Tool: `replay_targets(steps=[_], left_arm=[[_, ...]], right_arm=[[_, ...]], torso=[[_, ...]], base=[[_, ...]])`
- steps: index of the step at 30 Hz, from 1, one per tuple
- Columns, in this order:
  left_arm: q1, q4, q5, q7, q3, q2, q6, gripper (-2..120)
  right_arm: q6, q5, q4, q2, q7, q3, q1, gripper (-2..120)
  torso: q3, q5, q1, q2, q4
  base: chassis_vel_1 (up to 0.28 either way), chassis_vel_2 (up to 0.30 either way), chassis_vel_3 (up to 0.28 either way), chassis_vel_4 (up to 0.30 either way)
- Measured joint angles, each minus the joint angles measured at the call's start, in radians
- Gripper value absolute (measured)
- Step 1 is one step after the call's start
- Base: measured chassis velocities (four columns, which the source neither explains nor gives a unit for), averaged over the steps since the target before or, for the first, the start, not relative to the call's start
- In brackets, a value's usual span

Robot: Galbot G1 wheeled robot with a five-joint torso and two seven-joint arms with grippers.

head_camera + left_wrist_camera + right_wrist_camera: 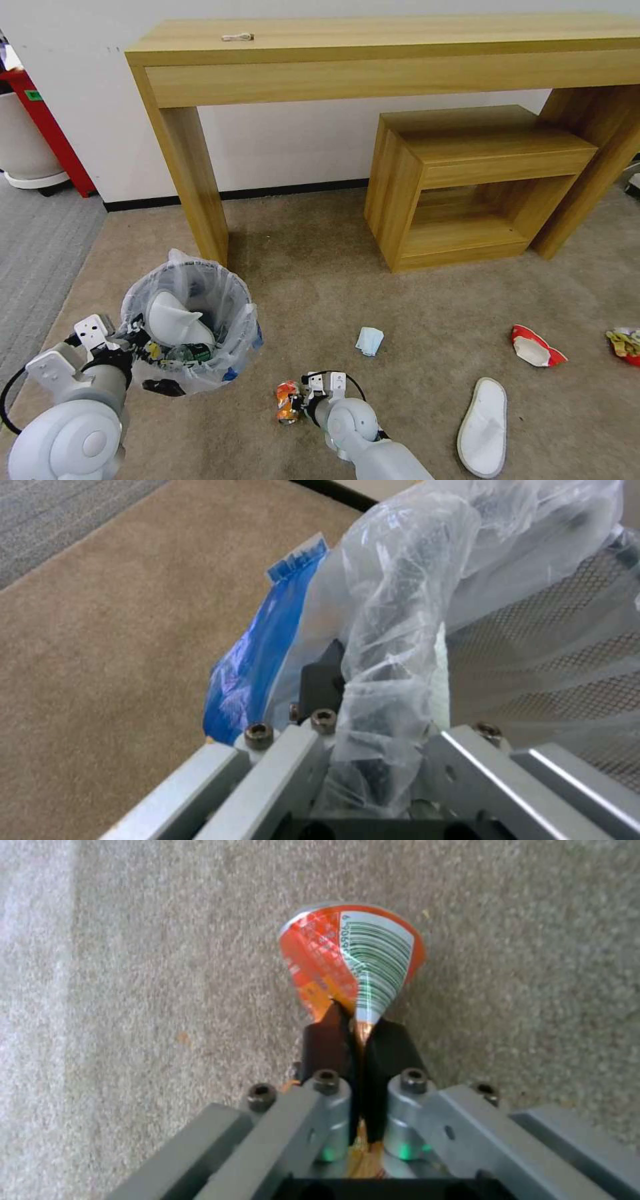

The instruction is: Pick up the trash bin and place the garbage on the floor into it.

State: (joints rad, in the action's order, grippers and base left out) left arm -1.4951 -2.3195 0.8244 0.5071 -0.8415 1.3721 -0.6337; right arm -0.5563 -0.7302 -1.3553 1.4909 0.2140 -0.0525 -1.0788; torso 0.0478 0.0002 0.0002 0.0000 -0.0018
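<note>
Trash bin (190, 327) lower left of head view, rim pinched tight by left gripper (137, 335), crushed can (288, 401) bottom centre, clamped narrow in right gripper (301, 399), mask (369, 341) mid-frame on floor (413, 300), slipper (483, 427) and red-white cup (535, 347) lower right.

Barcode with partly legible digits on the crushed orange can (353, 960)

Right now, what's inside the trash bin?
Inside the trash bin lies a white slipper, with a dark green bottle beside it. Whatever lies deeper is hidden under them and the crinkly bag. The left tool grips the bin's rim.
</note>
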Motion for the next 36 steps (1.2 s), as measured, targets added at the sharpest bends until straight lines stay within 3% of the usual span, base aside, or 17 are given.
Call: replay_targets(steps=[10, 17, 20, 25, 31, 32, 36], left_arm=[[0.002, 0.007, 0.005, 0.000, 0.001, -0.021, 0.001, 1], [0.002, 0.014, 0.050, 0.005, 0.019, -0.075, -0.007, 1], [0.002, 0.018, 0.051, 0.006, 0.026, -0.081, -0.008, 1], [0.004, 0.022, 0.065, 0.009, 0.056, -0.094, -0.020, 1], [0.005, 0.024, 0.073, 0.010, 0.062, -0.095, -0.027, 1], [0.006, 0.028, 0.079, 0.010, 0.075, -0.095, -0.038, 1], [0.003, 0.030, 0.071, 0.010, 0.092, -0.091, -0.041, 1]], right_arm=[[0.005, -0.036, -0.116, -0.064, 0.029, 0.001, -0.003, 0], [0.030, -0.052, -0.381, -0.187, 0.030, 0.049, -0.020, 0], [0.042, -0.052, -0.431, -0.211, 0.020, 0.070, -0.020, 0], [0.119, -0.044, -0.537, -0.267, -0.049, 0.125, -0.012, 0], [0.153, -0.030, -0.560, -0.273, -0.082, 0.135, -0.008, 0], [0.213, -0.008, -0.593, -0.276, -0.153, 0.144, 0.003, 0], [0.298, 0.027, -0.607, -0.280, -0.262, 0.148, 0.025, 0]], torso=[[0.000, -0.0003, 0.000, 0.000, -0.0001], [0.000, -0.0002, 0.000, 0.000, -0.0002], [0.000, -0.0001, 0.000, 0.000, -0.0002], [0.000, -0.0001, 0.000, 0.000, -0.0002], [0.000, 0.0000, 0.000, 0.000, -0.0002], [0.000, 0.0000, 0.000, 0.000, -0.0002], [0.000, -0.0001, 0.000, 0.000, -0.0001]], base=[[0.000, 0.000, 0.000, 0.000], [0.000, 0.000, 0.000, 0.000], [0.000, 0.000, 0.000, 0.000], [0.000, 0.000, 0.000, 0.000], [0.000, 0.000, 0.000, 0.000], [0.000, 0.000, 0.000, 0.000], [0.000, 0.000, 0.000, 0.000]])
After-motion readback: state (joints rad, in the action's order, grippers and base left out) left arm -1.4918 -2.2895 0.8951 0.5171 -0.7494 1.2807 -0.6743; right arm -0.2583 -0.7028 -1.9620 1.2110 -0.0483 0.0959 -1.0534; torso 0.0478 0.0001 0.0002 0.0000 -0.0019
